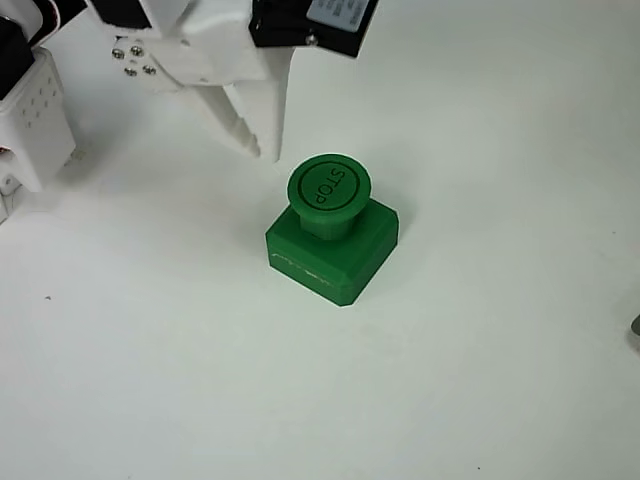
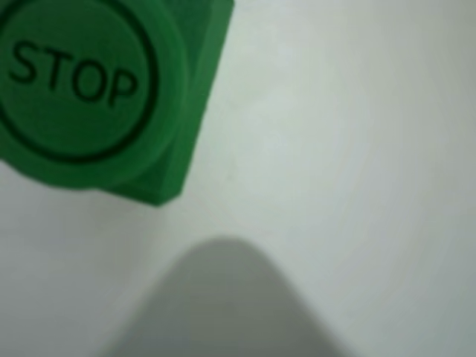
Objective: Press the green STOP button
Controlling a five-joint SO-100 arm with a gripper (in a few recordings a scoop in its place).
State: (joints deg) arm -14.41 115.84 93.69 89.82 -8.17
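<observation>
Sitting on the white table [image 1: 480,380], the green STOP button [image 1: 329,187] shows its round cap on a short stem above a square base. Just up and left of the cap in the fixed view hangs the white end effector [image 1: 258,145], its two fingers pressed together at the tips, clenched on nothing and not touching the button. Its upper body is cut off by the frame's top edge. In the wrist view the button [image 2: 74,82] is blurred and cropped at the top-left corner; a soft grey shape below is hard to make out.

White table [image 1: 480,380] (perhaps a dark speck, left)
</observation>
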